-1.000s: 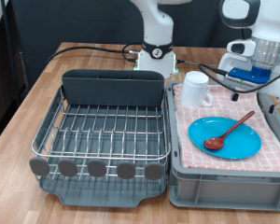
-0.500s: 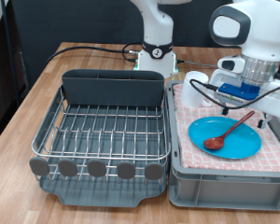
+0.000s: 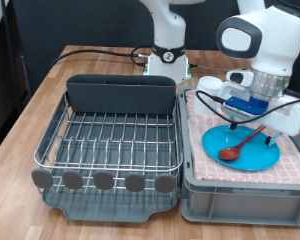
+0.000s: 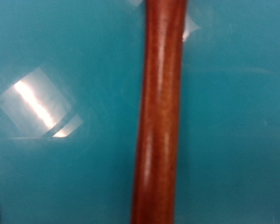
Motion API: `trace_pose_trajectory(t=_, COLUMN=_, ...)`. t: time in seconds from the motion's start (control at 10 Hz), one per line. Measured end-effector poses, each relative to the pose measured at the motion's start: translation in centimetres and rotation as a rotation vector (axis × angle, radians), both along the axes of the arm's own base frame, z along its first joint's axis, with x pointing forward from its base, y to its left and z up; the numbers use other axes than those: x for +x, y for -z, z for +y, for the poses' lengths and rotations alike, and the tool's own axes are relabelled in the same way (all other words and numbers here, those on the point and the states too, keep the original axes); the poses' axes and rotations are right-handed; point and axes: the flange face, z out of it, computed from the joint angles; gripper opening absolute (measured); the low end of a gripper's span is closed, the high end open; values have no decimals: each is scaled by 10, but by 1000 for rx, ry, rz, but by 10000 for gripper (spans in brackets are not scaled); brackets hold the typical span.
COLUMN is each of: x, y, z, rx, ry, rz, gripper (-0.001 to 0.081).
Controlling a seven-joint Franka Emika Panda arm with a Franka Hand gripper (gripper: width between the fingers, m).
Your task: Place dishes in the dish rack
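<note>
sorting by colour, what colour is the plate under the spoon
Light blue plate, clearest in the exterior view.

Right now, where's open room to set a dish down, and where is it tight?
The dish rack has its whole wire grid bare, bordered by the dark utensil holder behind. The crate is crowded: the gripper hangs low over the spoon lying on the blue plate, with the mug partly hidden behind the arm.

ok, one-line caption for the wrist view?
Close-up of the reddish-brown wooden spoon handle lying across the light-blue plate, gripper fingers out of frame.
</note>
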Motion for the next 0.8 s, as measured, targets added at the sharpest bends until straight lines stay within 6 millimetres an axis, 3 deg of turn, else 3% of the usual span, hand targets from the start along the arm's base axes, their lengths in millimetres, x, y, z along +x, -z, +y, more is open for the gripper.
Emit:
trace_pose_trajectory(t=0.2, x=-2, y=1, z=1, rx=-4, ry=4, rz=-5, gripper=802)
trace_pose_trajectory(t=0.3, x=-2, y=1, z=2, rx=-4, ry=5, rz=-7, gripper=593)
trace_pose_trajectory(t=0.4, x=-2, y=1, z=2, rx=-2, ry=7, rz=-11, gripper=593)
trace_pose_trajectory(t=0.5, x=-3, y=1, z=3, rx=3, ry=8, rz=-15, gripper=416)
trace_pose_trajectory(t=0.6, x=-3, y=2, z=3, rx=9, ry=12, rz=-18, gripper=416)
trace_pose_trajectory(t=0.8, x=-5, y=5, z=3, rx=23, ry=13, rz=-26, gripper=103)
